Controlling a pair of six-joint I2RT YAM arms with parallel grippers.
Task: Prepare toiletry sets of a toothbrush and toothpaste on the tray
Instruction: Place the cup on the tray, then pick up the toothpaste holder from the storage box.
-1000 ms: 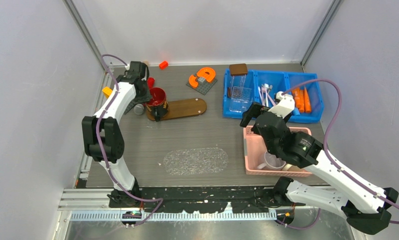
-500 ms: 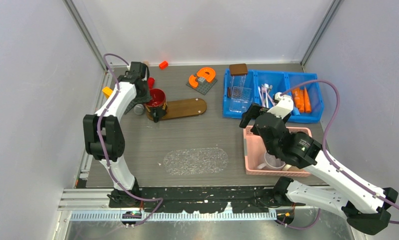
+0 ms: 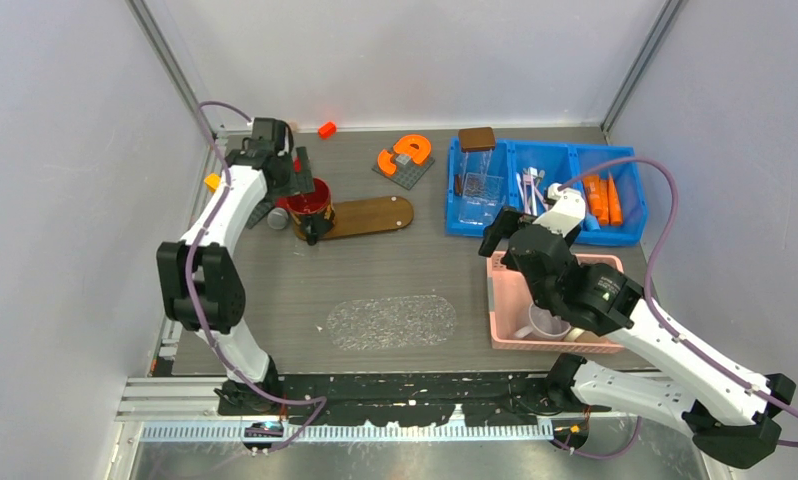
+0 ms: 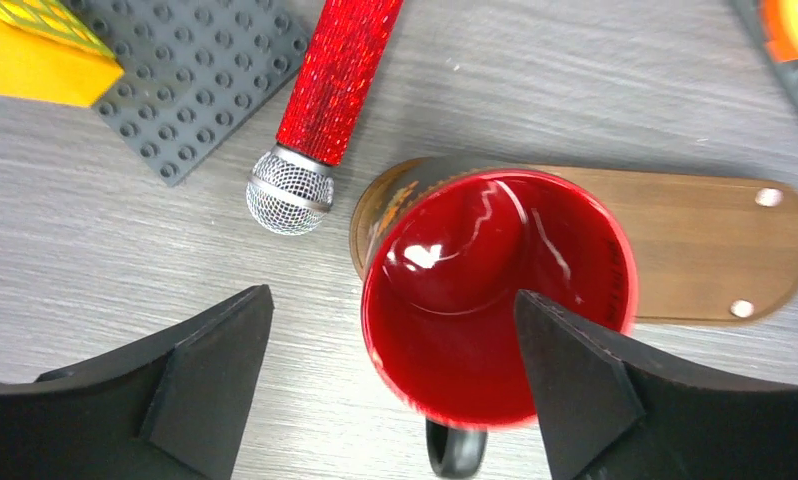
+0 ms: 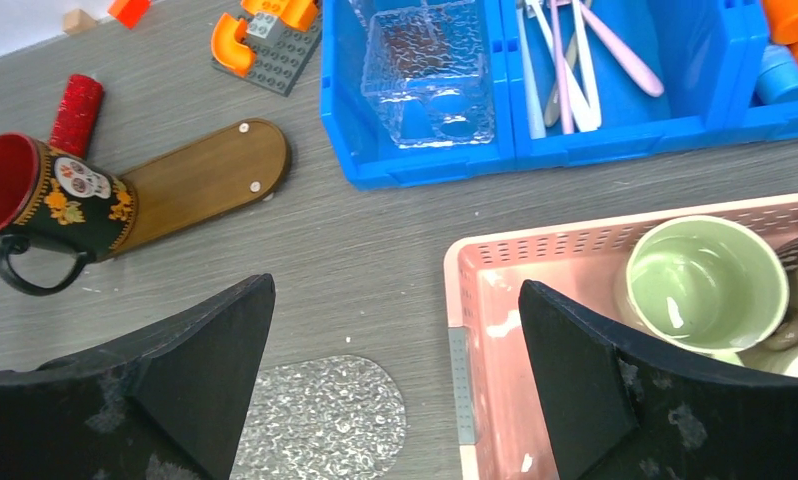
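Several white and pink toothbrushes [image 3: 528, 187] [image 5: 565, 60] lie in the middle compartment of the blue bin [image 3: 545, 236]. Orange toothpaste tubes [image 3: 603, 198] [image 5: 790, 18] fill its right compartment. The brown wooden oval tray [image 3: 370, 215] [image 4: 715, 240] lies at the back left. A red-lined black mug [image 3: 310, 200] [image 4: 495, 310] stands upright on its left end. My left gripper [image 3: 300, 180] [image 4: 392, 295] hangs open above the mug, one finger on either side of its left rim, holding nothing. My right gripper [image 3: 503, 228] [image 5: 396, 285] is open and empty above the pink basket's left edge.
A red glitter microphone [image 4: 325, 100] and a grey stud plate [image 4: 195, 80] with a yellow block lie beside the mug. A pink basket [image 3: 503, 300] holds cups. A clear oval mat [image 3: 391, 322] lies at the centre, and an orange C-block [image 3: 405, 152] at the back. A clear glass box [image 5: 425, 70] sits in the bin.
My left gripper has opened and let go of the mug, which stays on the tray's end. The left arm shifted slightly back. The right arm has not moved.
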